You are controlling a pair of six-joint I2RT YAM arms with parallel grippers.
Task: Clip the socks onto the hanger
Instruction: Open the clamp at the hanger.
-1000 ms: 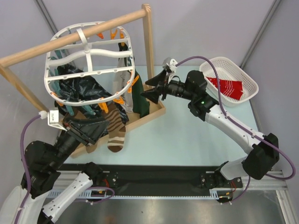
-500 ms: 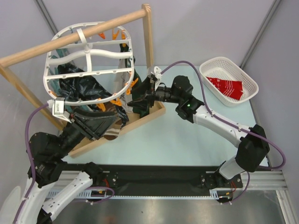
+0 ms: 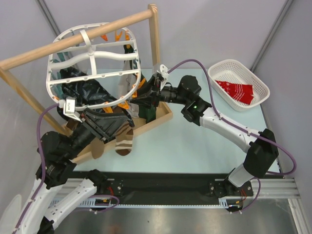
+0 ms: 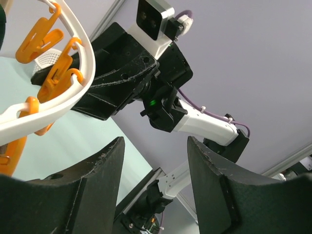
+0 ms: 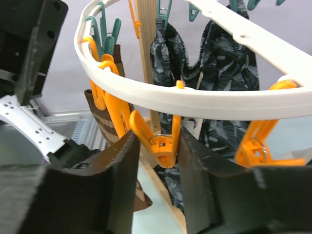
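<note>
1. At ten o'clock in the overhead view, the hanger (image 3: pixel 112 74) hangs from the wooden pole (image 3: pixel 97 30). Dark patterned socks (image 3: pixel 85 92) are already clipped on it. A brown striped sock (image 3: pixel 124 140) dangles below its near rim at five o'clock, and a red sock (image 3: pixel 236 91) lies in the basket (image 3: pixel 253 75) at two o'clock.
2. The right gripper (image 5: pixel 157 146) is at the hanger's five-o'clock rim. Its fingers flank an orange clip (image 5: pixel 163 141) from both sides, and it is closing on the clip.
3. The left gripper (image 4: pixel 156 146) sits under the rim beside the brown sock, released, with nothing between its fingers. I cannot tell whether that sock's top is already in a clip.
4. The step in hand appears to be squeezing the clip open. The next move calls for holding it wide while a sock cuff is fed into its mouth, then letting go.
5. A second ago the right gripper stood well clear of the hanger, at its three o'clock, with fingers spread. Half a second ago the left arm hid the brown sock; now the sock shows.
</note>
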